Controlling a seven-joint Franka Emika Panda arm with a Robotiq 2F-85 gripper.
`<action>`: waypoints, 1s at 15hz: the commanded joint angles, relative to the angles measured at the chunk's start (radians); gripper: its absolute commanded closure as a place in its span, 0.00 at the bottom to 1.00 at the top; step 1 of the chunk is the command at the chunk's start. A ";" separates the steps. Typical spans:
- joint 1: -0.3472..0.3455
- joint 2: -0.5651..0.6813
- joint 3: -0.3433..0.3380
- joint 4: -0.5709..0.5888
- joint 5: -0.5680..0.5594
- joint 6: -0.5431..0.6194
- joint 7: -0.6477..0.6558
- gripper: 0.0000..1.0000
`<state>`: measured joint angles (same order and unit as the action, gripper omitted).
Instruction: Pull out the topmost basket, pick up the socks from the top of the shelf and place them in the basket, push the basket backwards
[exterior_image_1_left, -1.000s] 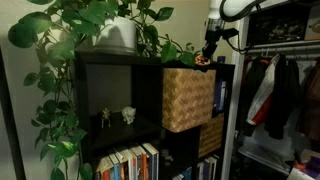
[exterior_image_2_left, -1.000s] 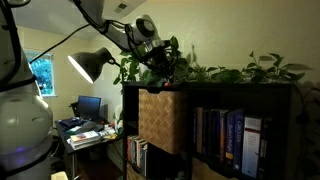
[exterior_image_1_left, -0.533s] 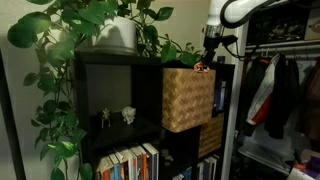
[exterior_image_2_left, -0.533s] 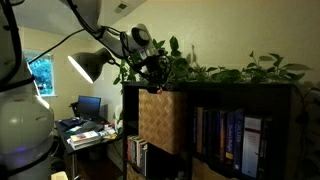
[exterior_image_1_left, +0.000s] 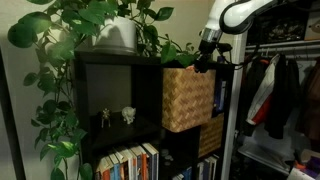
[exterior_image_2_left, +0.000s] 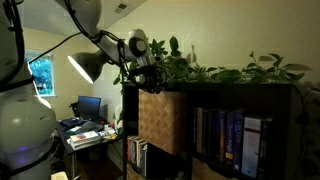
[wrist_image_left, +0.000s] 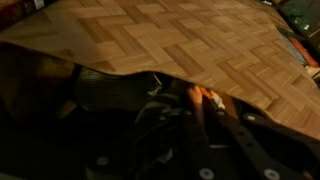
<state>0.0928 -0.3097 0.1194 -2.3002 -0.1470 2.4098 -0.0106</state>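
Observation:
The topmost basket (exterior_image_1_left: 188, 98), tan woven wicker, sticks out forward from the black shelf (exterior_image_1_left: 118, 62), as both exterior views show (exterior_image_2_left: 160, 120). My gripper (exterior_image_1_left: 203, 62) hangs just over the basket's open top near its front edge, also seen in an exterior view (exterior_image_2_left: 150, 84). In the wrist view the gripper (wrist_image_left: 190, 108) is shut on the socks (wrist_image_left: 201, 97), an orange and white bunch pinched at the fingertips. Below the socks everything is dark, and the basket's inside cannot be made out.
A potted plant (exterior_image_1_left: 110, 25) trails leaves across the shelf top close to the arm. A similar woven basket (exterior_image_1_left: 210, 137) sits lower down. A clothes rack (exterior_image_1_left: 275, 85) with hanging garments stands beside the shelf. Books (exterior_image_2_left: 225, 135) fill other compartments. A desk lamp (exterior_image_2_left: 88, 65) stands behind.
The gripper, still shut on the socks, has moved off the shelf top, forward and slightly down, and is now over the pulled-out basket.

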 joint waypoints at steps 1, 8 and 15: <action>0.067 0.017 -0.029 -0.045 0.145 0.091 -0.116 0.92; 0.041 0.005 -0.021 -0.024 0.136 0.029 -0.164 0.46; 0.004 -0.034 0.006 0.034 0.019 -0.066 -0.044 0.00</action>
<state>0.1172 -0.3075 0.1019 -2.2879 -0.0838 2.4153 -0.1221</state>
